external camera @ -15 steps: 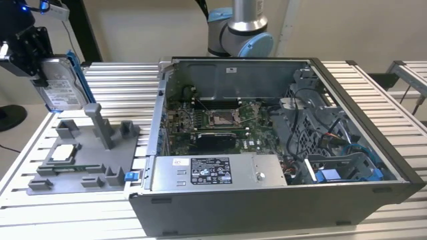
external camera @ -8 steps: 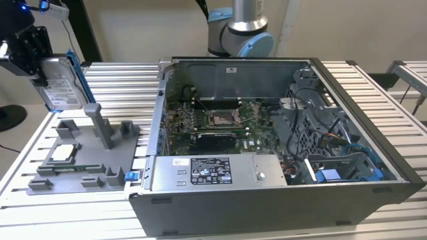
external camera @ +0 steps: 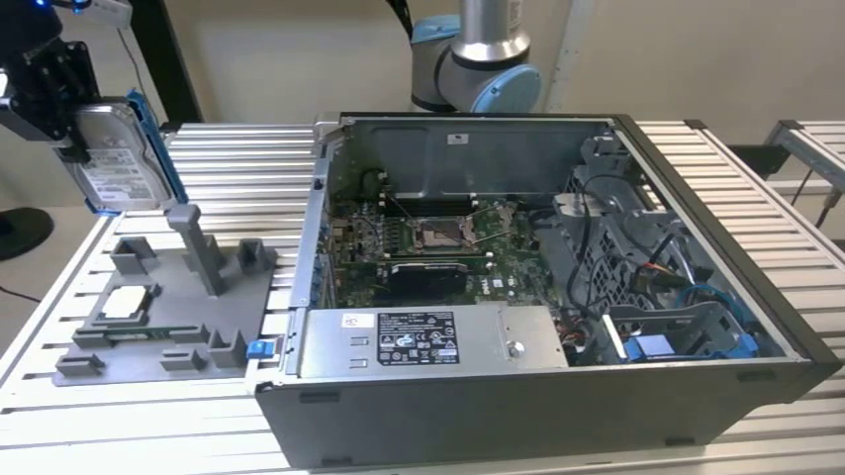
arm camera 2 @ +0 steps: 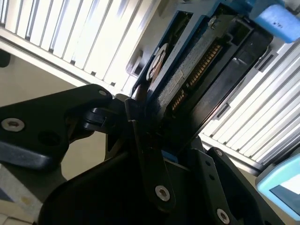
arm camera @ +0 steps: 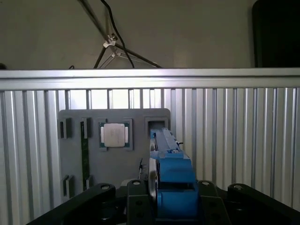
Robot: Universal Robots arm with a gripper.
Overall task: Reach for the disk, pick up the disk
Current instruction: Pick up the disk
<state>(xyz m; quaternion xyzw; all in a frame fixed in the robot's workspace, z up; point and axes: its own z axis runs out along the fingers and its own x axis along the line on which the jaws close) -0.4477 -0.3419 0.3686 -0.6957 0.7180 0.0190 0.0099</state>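
Note:
In the exterior view the disk (external camera: 122, 170), silver-grey with a white label and a blue frame, hangs upright in the air at the far left. My black gripper (external camera: 79, 134) is shut on it. The disk is clear above the grey fixture (external camera: 172, 307). In the first wrist view the disk's blue edge (arm camera: 171, 168) runs between my two black fingers (arm camera: 138, 202), with the fixture (arm camera: 75, 164) beneath. The second wrist view shows the disk's dark underside with its row of connector pins (arm camera 2: 199, 75), clamped in the jaws.
A small square pale-topped chip (external camera: 126, 302) lies in the fixture, whose posts (external camera: 198, 247) stand upright. An open computer case (external camera: 779, 307) fills the exterior view's right, with a labelled grey box (external camera: 422, 341) inside. The arm's base (external camera: 476, 59) stands behind. The slatted metal table (external camera: 237, 143) lies underneath.

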